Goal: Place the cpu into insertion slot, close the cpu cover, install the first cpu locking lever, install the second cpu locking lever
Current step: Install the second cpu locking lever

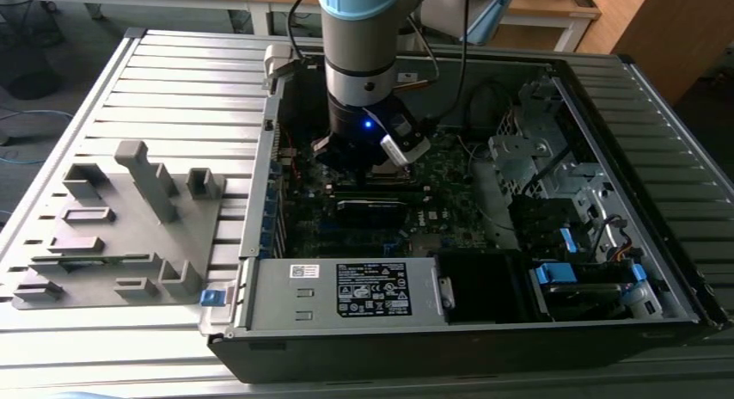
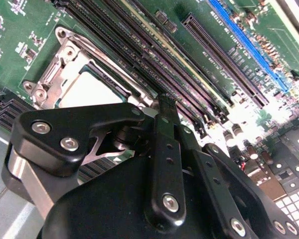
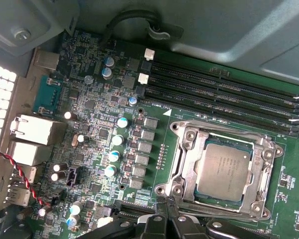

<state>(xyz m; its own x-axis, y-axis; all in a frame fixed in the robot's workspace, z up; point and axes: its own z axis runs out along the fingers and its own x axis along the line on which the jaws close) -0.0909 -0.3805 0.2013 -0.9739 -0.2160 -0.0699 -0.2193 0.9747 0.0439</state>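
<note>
Hovering low over the motherboard, our end effector sits at the cpu cover's eight o'clock, fingers seemingly together, empty. We judge the cpu seated, cover closed; levers need pressing.

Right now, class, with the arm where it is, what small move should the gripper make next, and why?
Probably nudge the gripper against the socket edge beside it to start latching: the cpu lies seated and the cpu cover lies flat around it, so only locking seems left.
</note>
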